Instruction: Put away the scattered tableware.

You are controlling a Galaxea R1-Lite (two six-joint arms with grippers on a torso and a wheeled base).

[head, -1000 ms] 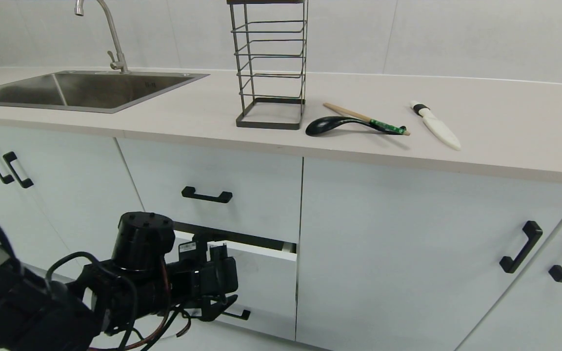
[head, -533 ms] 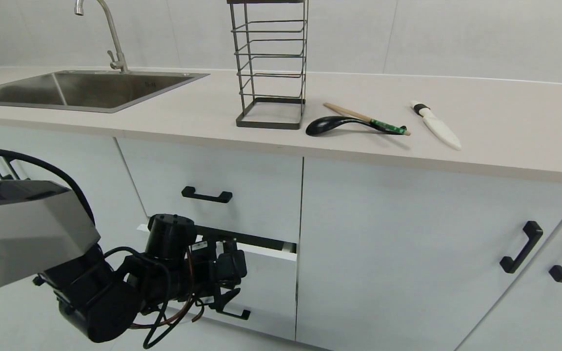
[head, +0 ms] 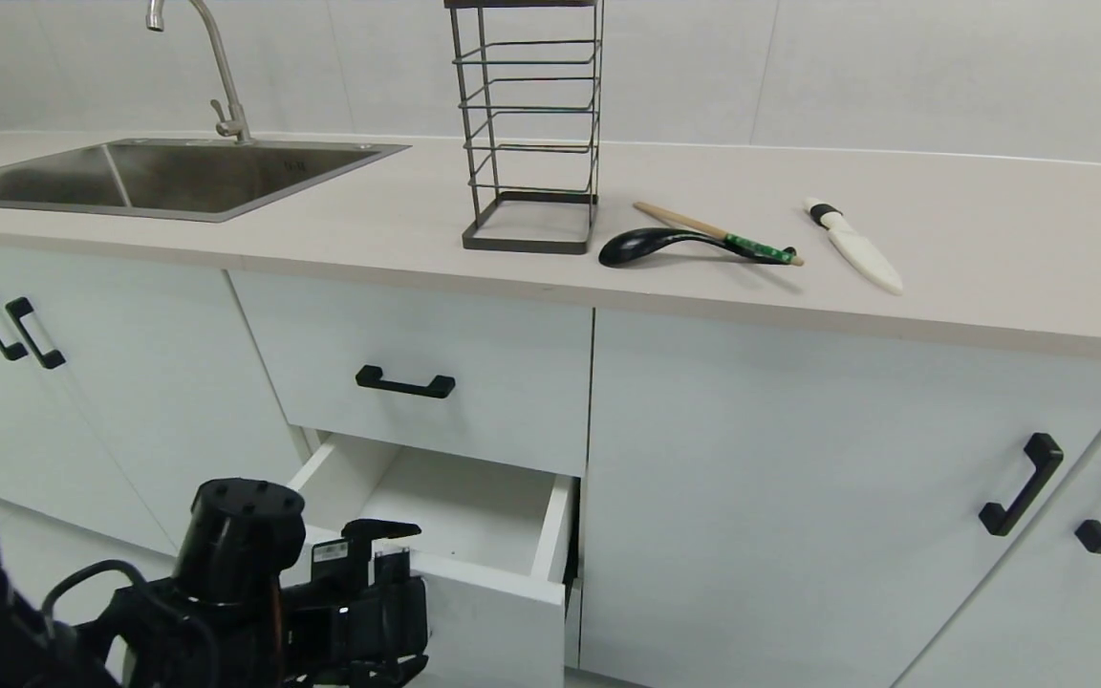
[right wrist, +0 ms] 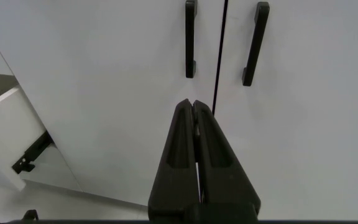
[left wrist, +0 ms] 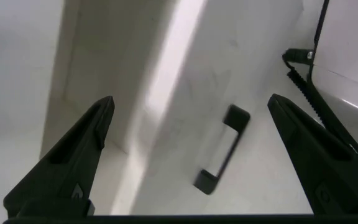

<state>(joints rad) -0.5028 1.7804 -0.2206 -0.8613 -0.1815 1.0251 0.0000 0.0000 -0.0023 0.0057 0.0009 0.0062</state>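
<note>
Blk spoon (head: 632,247), wht knife (head: 858,251), tan chopsticks (head: 689,223) w/ green tip.

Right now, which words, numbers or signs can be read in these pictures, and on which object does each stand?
No text is legible.
Small dark mark on the inner wall of the stainless steel sink: too blurred to read.
White sticker on the black left wrist housing: too small to read.
Green patterned band on the wooden stick: no letters can be told.

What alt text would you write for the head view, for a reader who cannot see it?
The lower drawer stands open under a kitchen counter, with the left gripper low at its front. On the counter lie a black spoon, a wooden stick and a white knife, beside a wire rack.
</note>
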